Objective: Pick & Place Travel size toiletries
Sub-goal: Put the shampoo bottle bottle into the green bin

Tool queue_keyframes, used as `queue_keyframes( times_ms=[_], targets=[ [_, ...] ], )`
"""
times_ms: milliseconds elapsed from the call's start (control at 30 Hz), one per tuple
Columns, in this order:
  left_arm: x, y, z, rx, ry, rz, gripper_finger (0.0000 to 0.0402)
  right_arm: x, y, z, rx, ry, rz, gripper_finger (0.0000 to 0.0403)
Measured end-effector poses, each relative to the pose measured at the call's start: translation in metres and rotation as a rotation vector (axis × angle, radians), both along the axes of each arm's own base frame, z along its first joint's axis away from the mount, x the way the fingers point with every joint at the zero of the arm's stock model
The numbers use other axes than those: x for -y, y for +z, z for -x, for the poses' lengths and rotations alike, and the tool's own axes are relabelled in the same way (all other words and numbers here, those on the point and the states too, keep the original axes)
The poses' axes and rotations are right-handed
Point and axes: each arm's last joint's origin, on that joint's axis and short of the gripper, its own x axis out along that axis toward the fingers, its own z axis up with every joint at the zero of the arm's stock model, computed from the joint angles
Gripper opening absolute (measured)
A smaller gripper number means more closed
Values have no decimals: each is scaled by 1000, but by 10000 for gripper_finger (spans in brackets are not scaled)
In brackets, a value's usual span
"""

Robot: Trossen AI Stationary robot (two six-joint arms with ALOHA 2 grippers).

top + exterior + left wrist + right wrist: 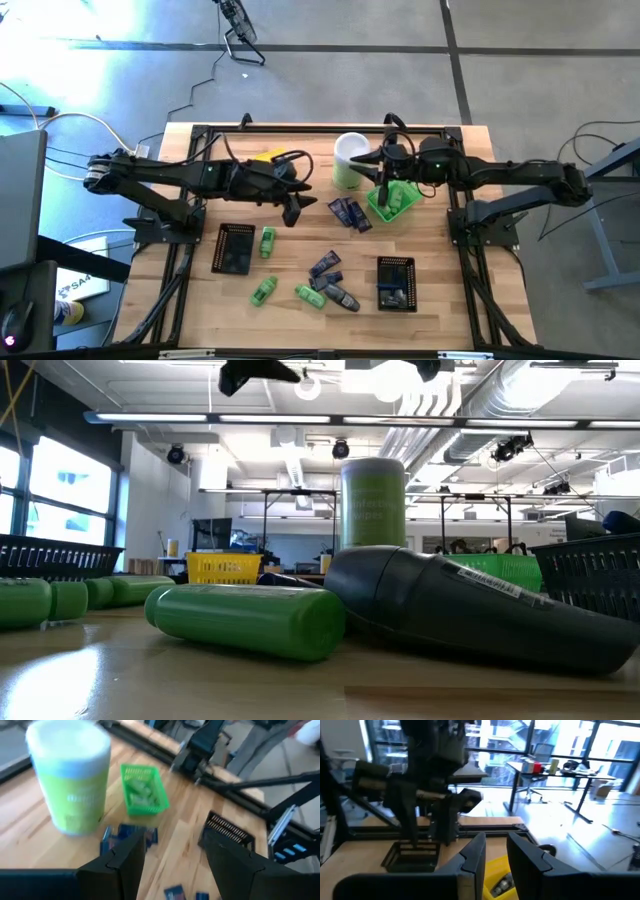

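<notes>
toiletries: strewn near-centre | likely light, slick; pinch across middle | left gripper: spread, empty, hovering mid-table | right gripper: empty, narrow gap, over green tray

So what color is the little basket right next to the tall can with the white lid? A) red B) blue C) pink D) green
D: in the high view the small mesh basket beside the tall pale-green can is bright green, and the left wrist view shows the same green basket with green items inside.
</notes>
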Motion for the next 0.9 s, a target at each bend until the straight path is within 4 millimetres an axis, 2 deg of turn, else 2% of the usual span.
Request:
queue_keyframes(
  times_ms=[533, 800, 900],
  targets=[
    [26, -29, 24, -340, 23, 112, 200, 1, 4, 6, 31, -55, -102, 71],
    [53, -35, 21, -332, 61, 221, 200, 1, 2, 6, 5, -55, -102, 71],
    [66, -45, 19, -357, 97, 254, 197, 1, -1, 6, -19, -56, -96, 71]
  ],
)
